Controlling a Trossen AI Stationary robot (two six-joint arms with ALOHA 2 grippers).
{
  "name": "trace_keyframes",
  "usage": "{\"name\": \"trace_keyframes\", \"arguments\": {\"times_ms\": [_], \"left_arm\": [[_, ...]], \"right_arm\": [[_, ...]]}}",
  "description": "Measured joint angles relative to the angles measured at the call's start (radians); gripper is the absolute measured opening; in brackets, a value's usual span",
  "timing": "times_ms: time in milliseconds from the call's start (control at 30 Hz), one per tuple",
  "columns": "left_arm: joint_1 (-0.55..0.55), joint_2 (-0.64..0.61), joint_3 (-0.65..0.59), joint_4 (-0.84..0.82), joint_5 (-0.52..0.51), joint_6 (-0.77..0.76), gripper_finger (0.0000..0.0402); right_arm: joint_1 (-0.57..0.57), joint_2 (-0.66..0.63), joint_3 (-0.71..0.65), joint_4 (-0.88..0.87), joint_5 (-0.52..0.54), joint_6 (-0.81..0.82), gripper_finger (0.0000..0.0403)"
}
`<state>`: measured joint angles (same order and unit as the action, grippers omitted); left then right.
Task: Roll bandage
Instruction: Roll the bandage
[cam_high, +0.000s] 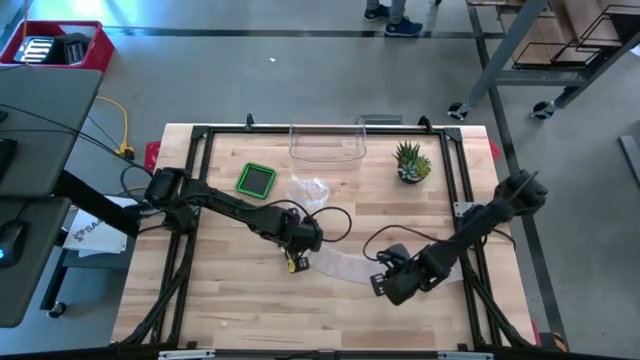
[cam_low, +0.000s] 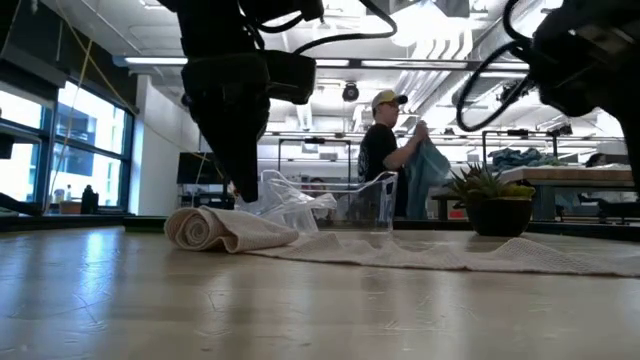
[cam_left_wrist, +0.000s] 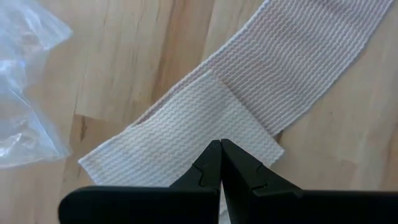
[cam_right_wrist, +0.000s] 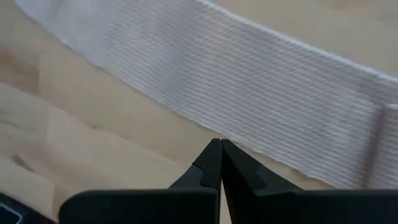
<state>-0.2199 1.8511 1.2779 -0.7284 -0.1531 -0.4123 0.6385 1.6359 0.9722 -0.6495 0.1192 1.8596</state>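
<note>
Left end effector (cam_left_wrist: 221, 149) closed, empty, over bandage (cam_left_wrist: 186, 134) rolled end; right end effector (cam_right_wrist: 221, 149) closed, empty; bandage's far end hidden.

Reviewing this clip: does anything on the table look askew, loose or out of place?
The bandage lies mostly unrolled across the wood, only its end by the left pincer loosely rolled. Crumpled clear plastic lies loose near the clear bin. Nothing looks spilled or damaged.

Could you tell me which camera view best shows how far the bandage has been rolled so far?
The low view: the bandage shows side-on, its rolled end a small coil, the rest flat on the table. The left wrist view shows only a folded end from above, the right wrist view only flat strip, and the high view a small pale strip between the arms.
</note>
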Motion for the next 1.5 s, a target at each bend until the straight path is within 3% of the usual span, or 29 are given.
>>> {"name": "trace_keyframes", "arguments": {"times_ms": [267,500,667,833,1167,1333,1500], "left_arm": [[0.004,0.003,-0.028,0.056,0.062,0.026,0.0000],[0.010,0.006,-0.088,0.098,0.110,0.007,0.0000],[0.011,0.006,-0.133,0.100,0.116,-0.022,0.0000],[-0.022,0.001,-0.176,0.115,0.138,-0.146,0.0000],[-0.191,0.001,-0.209,0.114,0.140,-0.671,0.0000],[-0.270,0.002,-0.208,0.033,0.110,-0.788,0.0000],[-0.318,0.002,-0.208,-0.109,0.096,-0.800,0.0000]], "right_arm": [[-0.007,0.003,-0.002,-0.014,0.028,0.004,0.0000],[-0.040,0.010,-0.109,0.199,0.036,0.027,0.0000],[-0.056,0.010,-0.137,0.230,0.034,0.027,0.0000],[-0.078,0.014,-0.137,0.170,0.029,0.014,0.0000],[-0.233,0.014,-0.137,0.173,0.000,-0.227,0.0000],[-0.291,0.014,-0.137,0.239,-0.017,-0.323,0.0000],[-0.327,0.014,-0.136,0.325,-0.017,-0.384,0.0000]]}}
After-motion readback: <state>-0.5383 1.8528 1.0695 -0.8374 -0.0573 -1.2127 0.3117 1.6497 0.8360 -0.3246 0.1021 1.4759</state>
